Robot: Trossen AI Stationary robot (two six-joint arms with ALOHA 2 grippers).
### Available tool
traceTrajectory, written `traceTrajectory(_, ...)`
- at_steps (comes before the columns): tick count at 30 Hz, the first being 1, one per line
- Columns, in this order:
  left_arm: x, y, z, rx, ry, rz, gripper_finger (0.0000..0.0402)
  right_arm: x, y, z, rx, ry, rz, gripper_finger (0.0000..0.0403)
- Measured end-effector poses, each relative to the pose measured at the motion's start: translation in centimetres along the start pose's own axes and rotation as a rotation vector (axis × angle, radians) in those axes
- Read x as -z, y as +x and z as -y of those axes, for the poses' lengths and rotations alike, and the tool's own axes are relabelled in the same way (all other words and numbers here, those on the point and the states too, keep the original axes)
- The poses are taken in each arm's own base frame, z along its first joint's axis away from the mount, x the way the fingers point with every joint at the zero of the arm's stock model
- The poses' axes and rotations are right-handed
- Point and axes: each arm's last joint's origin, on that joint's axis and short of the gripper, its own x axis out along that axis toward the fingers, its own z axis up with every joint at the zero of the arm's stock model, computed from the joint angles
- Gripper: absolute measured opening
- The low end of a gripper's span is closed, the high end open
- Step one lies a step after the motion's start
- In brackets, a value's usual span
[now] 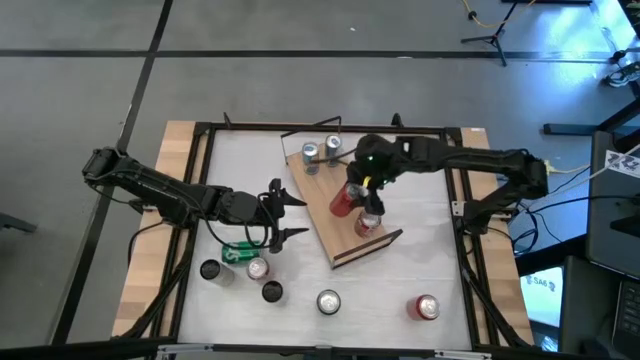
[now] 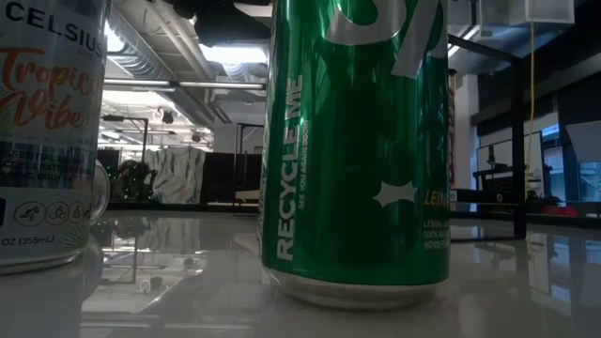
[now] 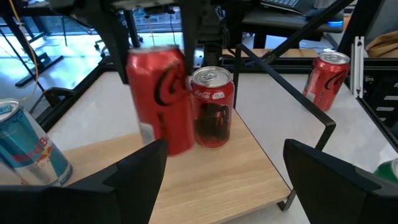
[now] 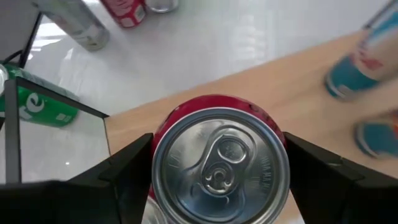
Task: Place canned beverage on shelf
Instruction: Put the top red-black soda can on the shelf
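While the right gripper (image 1: 352, 196) pinched the tilted red can (image 1: 344, 200) at frame centre over the shelf (image 1: 325, 215), it needed levelling beside the standing can (image 1: 369, 222) — then a gentle release; left gripper (image 1: 283, 215) waited spread.

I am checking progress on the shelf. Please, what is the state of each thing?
Right pincer: around red can, tilted, above the shelf.
Left pincer: open, empty.
Second red can: upright on shelf.
Green can: lying on table.
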Motion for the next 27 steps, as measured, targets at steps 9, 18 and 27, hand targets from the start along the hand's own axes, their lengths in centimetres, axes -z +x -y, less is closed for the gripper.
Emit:
traceTrajectory(9, 0.0, 0.0, 0.0, 0.0, 0.0, 0.0, 0.0311, -0.3, 3.0, -0.9, -0.038, -0.032, -0.04, 0.0301)
traceTrajectory(18, 0.0, 0.0, 0.0, 0.0, 0.0, 0.0, 0.0311, 0.0, 5.2, -0.2, -0.016, -0.018, -0.09, 0.0301)
traceTrajectory(27, 0.0, 0.0, 0.0, 0.0, 0.0, 0.0, 0.0311, 0.2, 6.2, 0.0, -0.024, -0.038, -0.113, 0.0301)
